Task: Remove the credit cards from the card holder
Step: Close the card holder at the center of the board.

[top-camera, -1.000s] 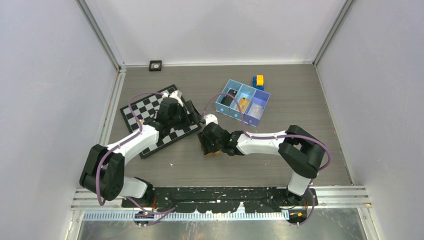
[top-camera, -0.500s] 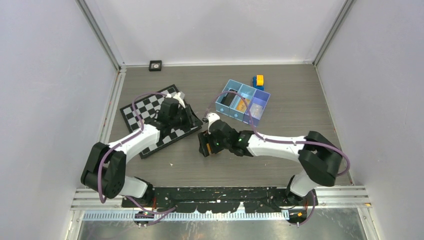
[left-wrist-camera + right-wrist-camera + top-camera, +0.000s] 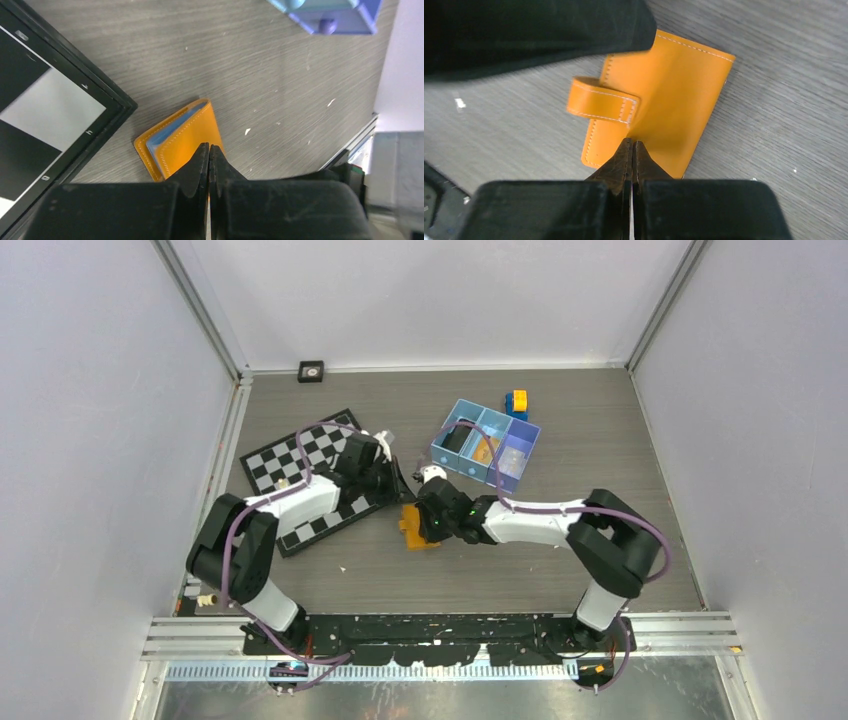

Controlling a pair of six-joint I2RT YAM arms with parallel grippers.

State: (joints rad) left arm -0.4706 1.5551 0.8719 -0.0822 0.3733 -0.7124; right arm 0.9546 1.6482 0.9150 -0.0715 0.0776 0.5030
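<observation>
The orange card holder [image 3: 415, 530] lies folded on the grey table, its closing tab [image 3: 601, 100] wrapped over one edge. In the left wrist view the card holder [image 3: 187, 137] shows a blue layer [image 3: 167, 134] between its covers; I cannot tell whether it is a card or a sleeve. My left gripper [image 3: 209, 148] is shut and empty, its tips over the holder's corner. My right gripper [image 3: 631, 144] is shut and empty too, pointing at the card holder [image 3: 669, 105] just beside the tab. The left gripper's black body [image 3: 524, 30] fills the top of the right wrist view.
A black-and-white chessboard [image 3: 300, 465] lies left of the holder, its black rim [image 3: 90, 100] close to it. A blue three-compartment tray [image 3: 486, 446] stands behind, a yellow-and-blue block [image 3: 517, 402] beyond it. Grey walls enclose the table.
Both grippers have closed. The left arm has swung right, off the chessboard towards the holder. The right gripper is still over the holder, which now shows more.
</observation>
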